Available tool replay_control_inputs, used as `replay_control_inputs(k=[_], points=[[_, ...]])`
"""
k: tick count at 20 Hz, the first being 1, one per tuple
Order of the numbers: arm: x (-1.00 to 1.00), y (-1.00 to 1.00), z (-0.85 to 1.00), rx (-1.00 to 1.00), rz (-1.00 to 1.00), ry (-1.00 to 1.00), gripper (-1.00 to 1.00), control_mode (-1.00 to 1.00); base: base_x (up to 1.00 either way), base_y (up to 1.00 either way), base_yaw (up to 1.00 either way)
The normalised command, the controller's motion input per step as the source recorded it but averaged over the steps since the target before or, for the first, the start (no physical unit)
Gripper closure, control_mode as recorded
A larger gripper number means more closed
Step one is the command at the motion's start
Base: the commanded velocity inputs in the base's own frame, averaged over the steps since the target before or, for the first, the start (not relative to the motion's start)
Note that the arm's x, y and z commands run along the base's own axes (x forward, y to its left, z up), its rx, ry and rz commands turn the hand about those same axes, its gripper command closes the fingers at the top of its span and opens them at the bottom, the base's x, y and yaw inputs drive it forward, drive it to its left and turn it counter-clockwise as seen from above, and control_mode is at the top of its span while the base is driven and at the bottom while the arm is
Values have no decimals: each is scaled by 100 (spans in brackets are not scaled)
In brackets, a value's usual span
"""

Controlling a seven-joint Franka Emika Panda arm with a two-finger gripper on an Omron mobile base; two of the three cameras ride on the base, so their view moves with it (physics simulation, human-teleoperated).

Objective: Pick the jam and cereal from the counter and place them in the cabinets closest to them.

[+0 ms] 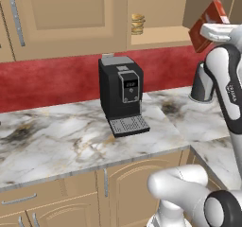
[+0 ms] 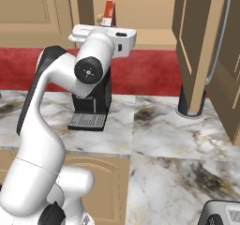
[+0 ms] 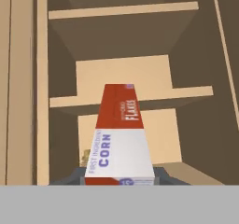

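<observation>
My gripper is shut on the cereal, a red and white box that reads CORN FLAKES. In the left base view the cereal hangs tilted at the upper right, held by the gripper in front of the open cabinet. From the right base view the cereal sticks up above the gripper, level with the cabinet's wooden shelf. Ahead of the box in the hand view lie the shelves. The marble counter lies below. The jam is out of view.
A black coffee machine stands on the counter against the red wall. A yellowish stacked round item sits on the cabinet shelf. The open cabinet door hangs at the right, above a dark round base. A dark appliance is at the lower right.
</observation>
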Motion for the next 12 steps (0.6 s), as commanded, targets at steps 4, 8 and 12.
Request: replay_control_inputs(k=[4, 8, 12], points=[[18, 0, 19, 0, 1, -2, 100, -100, 0, 0, 0], [22, 1, 24, 0, 0, 0, 100, -100, 0, 0, 0], [20, 1, 22, -1, 2, 5, 100, -100, 0, 0, 0]])
